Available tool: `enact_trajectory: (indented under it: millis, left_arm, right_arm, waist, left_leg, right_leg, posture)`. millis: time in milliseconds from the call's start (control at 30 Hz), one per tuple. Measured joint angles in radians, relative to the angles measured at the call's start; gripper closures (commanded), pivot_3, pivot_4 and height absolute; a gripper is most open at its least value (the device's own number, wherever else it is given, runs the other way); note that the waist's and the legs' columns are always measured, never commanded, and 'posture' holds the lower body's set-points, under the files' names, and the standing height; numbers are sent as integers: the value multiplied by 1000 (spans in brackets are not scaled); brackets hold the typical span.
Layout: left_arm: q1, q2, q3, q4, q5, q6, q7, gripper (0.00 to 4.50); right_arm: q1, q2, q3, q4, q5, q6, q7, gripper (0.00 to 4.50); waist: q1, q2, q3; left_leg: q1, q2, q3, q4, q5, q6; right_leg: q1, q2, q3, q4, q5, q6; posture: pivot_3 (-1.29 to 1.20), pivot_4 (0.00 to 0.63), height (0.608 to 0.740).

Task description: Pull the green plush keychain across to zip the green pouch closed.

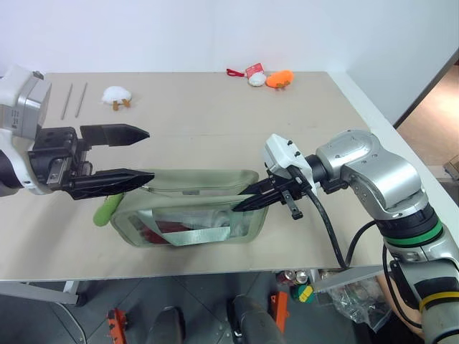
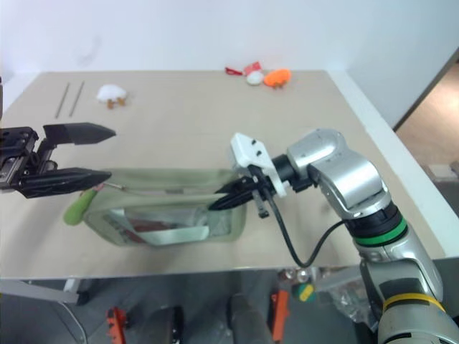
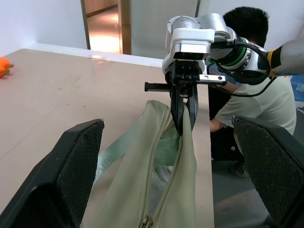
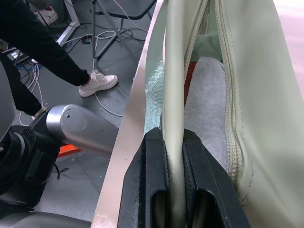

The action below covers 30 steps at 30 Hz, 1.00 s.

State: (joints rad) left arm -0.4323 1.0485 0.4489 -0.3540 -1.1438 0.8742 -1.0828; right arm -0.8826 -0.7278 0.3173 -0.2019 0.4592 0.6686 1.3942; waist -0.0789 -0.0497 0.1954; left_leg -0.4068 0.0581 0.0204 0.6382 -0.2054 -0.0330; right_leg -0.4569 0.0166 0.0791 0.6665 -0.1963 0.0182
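Note:
The green pouch [image 1: 190, 215] lies along the table's front edge with its top zipper open, and grey and red things show inside. The green plush keychain [image 1: 106, 209] hangs at the pouch's left end. My left gripper [image 1: 149, 154] is open, pointing right, with its lower finger just above that end and the keychain; its fingers [image 3: 71, 166] straddle the pouch without touching it. My right gripper [image 1: 247, 202] is shut on the pouch's near rim [image 4: 174, 95] at the right end, the fabric edge pinched between both fingers [image 4: 156, 161].
At the table's far side lie a white plush toy [image 1: 116, 95], two thin rods [image 1: 75, 99] and an orange plush toy [image 1: 280, 78] beside a small white and red item [image 1: 254, 75]. A person [image 3: 242, 95] sits past the table's right end. The pouch is close to the front edge [image 1: 215, 269].

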Motion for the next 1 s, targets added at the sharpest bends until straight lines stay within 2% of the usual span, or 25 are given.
enact_trajectory:
  millis: [67, 333, 500, 733, 1000]
  left_arm:
    - [10, -5, 2, 9, 0, 0, 8, 0]
    - [51, -18, 104, 95, -16, 1, 50, 0]
    - [100, -51, 90, 85, -9, 1, 64, 0]
    - [144, -105, 33, 62, 17, -2, 99, 0]
    - [212, -136, 30, 104, 36, -2, 139, 0]
  right_arm:
    - [-6, 0, -2, 24, -10, -4, -10, 4429]
    - [-138, -40, -67, 351, -122, -130, -63, 4429]
    - [-159, -38, -87, 451, -172, -211, -80, 4429]
    - [-185, -21, -88, 495, -215, -257, -88, 4429]
    - [-174, -24, -89, 462, -230, -308, -70, 4429]
  waist:
    - [0, 0, 0]
    - [3, 0, 0]
    - [3, 0, 0]
    - [3, 0, 0]
    - [2, 0, 0]
  left_leg:
    - [0, 0, 0, 0, 0, 0]
    - [-1, -2, 0, 1, 0, 0]
    - [-1, -2, 0, -1, 0, 0]
    - [-1, -2, 0, -1, 0, 0]
    - [-1, -1, 0, -1, 0, 0]
  right_leg:
    - [0, 0, 0, 0, 0, -1]
    - [0, -1, 1, 0, -1, -1]
    - [-1, -1, 1, 0, 0, 2]
    - [-1, -1, 1, 0, 0, 2]
    - [-1, -1, 1, 0, 0, 2]
  posture:
    - [0, 150, 740]
    - [0, 150, 740]
    - [0, 150, 740]
    - [0, 150, 740]
    - [0, 150, 740]
